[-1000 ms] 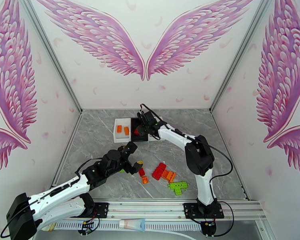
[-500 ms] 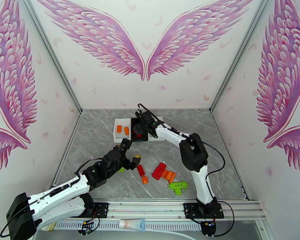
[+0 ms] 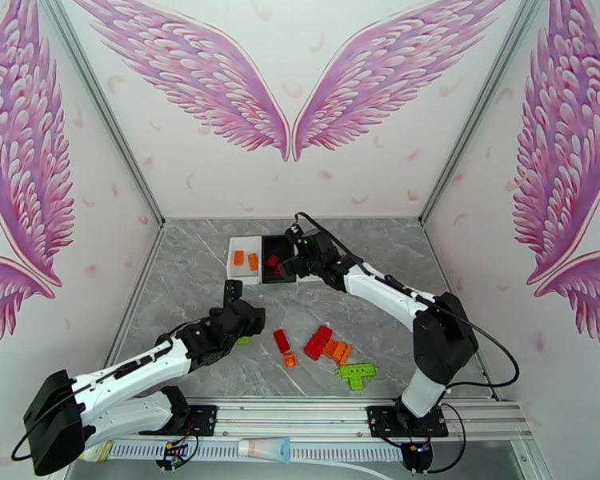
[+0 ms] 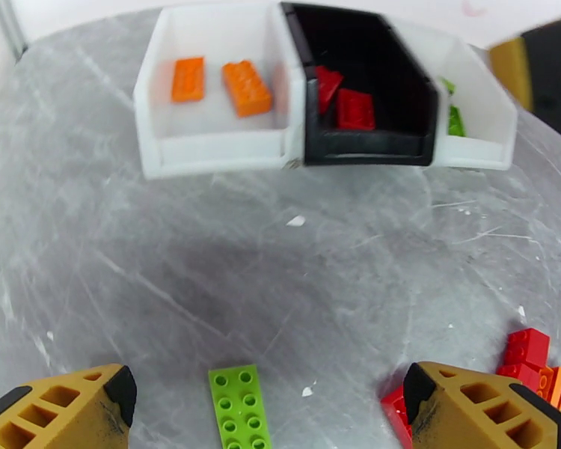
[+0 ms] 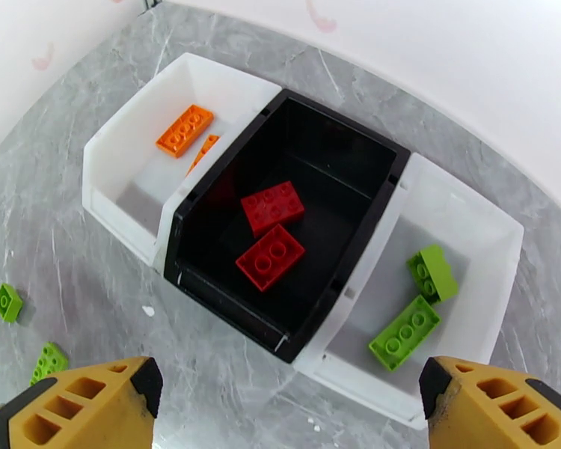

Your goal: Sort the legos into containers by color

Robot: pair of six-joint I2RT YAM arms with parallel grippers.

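Your right pincer (image 5: pixel 289 383) backed off black tray (image 5: pixel 228 297), released; two red bricks (image 5: pixel 271 256) inside; left pincer (image 4: pixel 269 383) released, green plate (image 4: pixel 239 405) under its gap.

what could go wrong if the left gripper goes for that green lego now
The green plate lies flat between the fingers of the open left gripper, and a red lego sits right by one finger: it could get shoved or pinched along. The white tray holding greens lies close by the hovering right gripper, so the arms might clash at drop-off.
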